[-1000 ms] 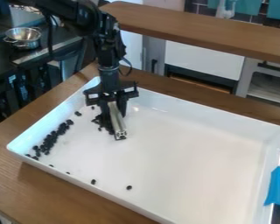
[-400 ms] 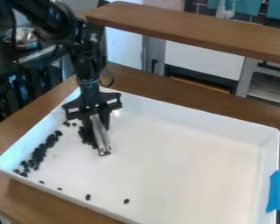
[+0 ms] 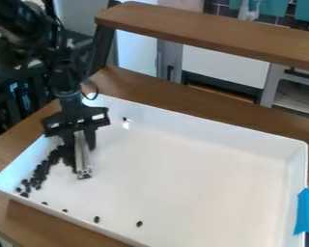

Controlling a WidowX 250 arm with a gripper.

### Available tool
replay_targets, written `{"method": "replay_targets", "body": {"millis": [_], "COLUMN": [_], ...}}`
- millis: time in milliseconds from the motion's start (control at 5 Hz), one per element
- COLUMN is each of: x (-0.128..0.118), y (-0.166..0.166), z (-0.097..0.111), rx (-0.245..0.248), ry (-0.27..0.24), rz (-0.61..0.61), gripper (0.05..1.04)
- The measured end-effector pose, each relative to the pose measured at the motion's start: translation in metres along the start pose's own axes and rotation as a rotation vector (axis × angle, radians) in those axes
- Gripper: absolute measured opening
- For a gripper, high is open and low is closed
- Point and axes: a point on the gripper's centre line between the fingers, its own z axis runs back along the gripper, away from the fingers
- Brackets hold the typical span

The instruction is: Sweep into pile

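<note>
My gripper [image 3: 80, 144] hangs low over the left part of the white tray [image 3: 202, 173], shut on a silver metal bar [image 3: 82, 155] that points down to the tray floor. Small black pieces [image 3: 39, 174] form a slanted band along the tray's left wall, and the band's upper end meets the gripper's left side. Several loose pieces lie along the near side, among them one piece [image 3: 96, 219] and another [image 3: 139, 224] farther right. One more black piece [image 3: 125, 118] sits by the far wall.
Blue tape [image 3: 307, 212] covers part of the tray's right edge. A raised wooden shelf [image 3: 208, 34] runs behind the tray. The wooden table [image 3: 28, 222] surrounds the tray, whose walls stand up on all sides.
The gripper and bar have moved left and slightly toward the near side, up to the band of pieces. The tray has shifted a little left and nearer, then stayed about still.
</note>
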Motion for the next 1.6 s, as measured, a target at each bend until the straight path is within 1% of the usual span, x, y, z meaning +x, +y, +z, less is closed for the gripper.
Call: {"method": "replay_targets", "body": {"millis": [200, 400, 600, 800, 1000, 1200, 1400, 1600], "x": [0.001, -0.001, -0.014, -0.035, -0.070, -0.101, -0.138, -0.149], "y": [0.010, 0.012, 0.003, -0.029, -0.072, -0.101, -0.126, -0.139], "z": [0.003, 0.005, 0.016, 0.040, 0.059, 0.061, 0.048, 0.038], "rx": [0.045, 0.037, -0.044, -0.141, -0.158, -0.155, -0.139, -0.149], "ry": [-0.069, -0.113, -0.037, 0.021, 0.049, 0.051, 0.015, -0.045], "rz": [-0.118, -0.208, -0.221, -0.199, -0.216, -0.208, -0.249, -0.267], "gripper": [0.381, 0.381, 0.381, 0.381, 0.381, 0.381, 0.381, 0.381]}}
